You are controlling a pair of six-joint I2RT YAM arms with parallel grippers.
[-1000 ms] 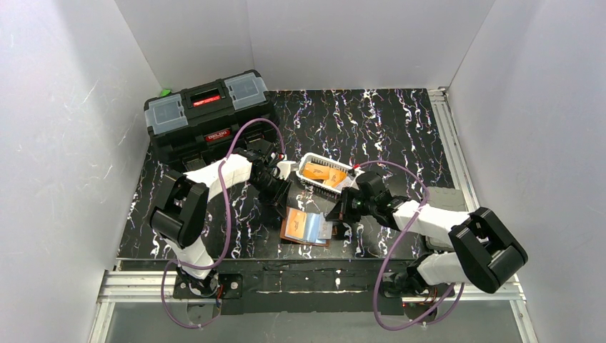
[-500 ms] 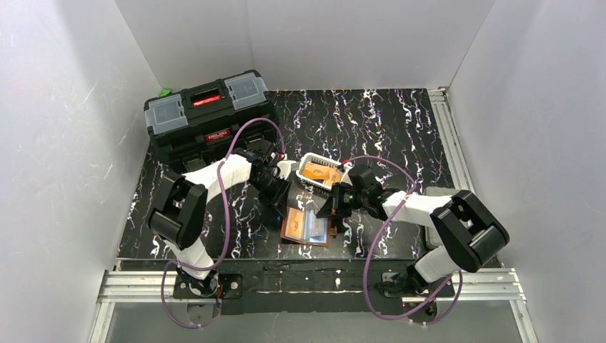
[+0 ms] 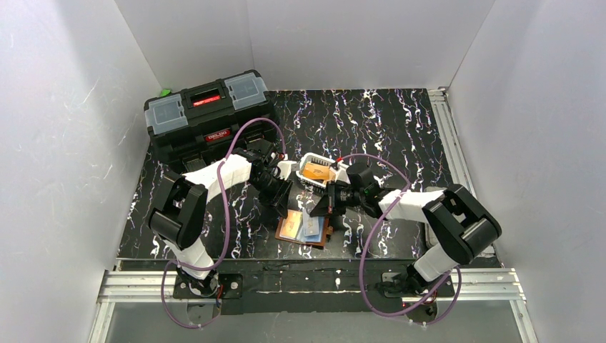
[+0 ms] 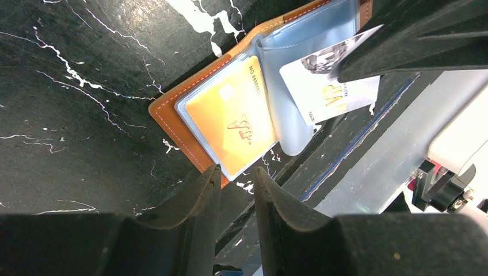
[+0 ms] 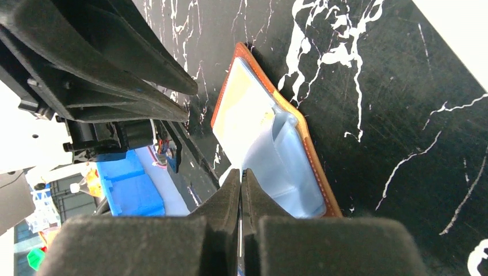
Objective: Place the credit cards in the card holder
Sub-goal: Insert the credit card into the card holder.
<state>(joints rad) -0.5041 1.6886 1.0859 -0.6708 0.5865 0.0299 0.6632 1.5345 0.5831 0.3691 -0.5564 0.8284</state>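
The brown card holder (image 3: 304,230) lies open near the table's front edge. One orange credit card (image 4: 230,123) sits in its clear left sleeve, and a bluish sleeve (image 4: 290,115) stands curled up in the middle. My right gripper (image 5: 240,172) is shut on a whitish credit card (image 4: 331,89), holding it edge-on just above that curled sleeve. My left gripper (image 4: 236,175) hovers at the holder's near corner, jaws a narrow gap apart with nothing between them. More orange credit cards (image 3: 318,171) lie in the white basket.
The white slotted basket (image 3: 306,163) stands just behind the two grippers. A big black toolbox (image 3: 207,114) fills the back left corner. White walls close in three sides. An aluminium rail (image 3: 450,143) runs along the table's right edge.
My right gripper has moved left with the whitish card, from beside the holder to over its middle. The left arm has stayed at the holder's left side.
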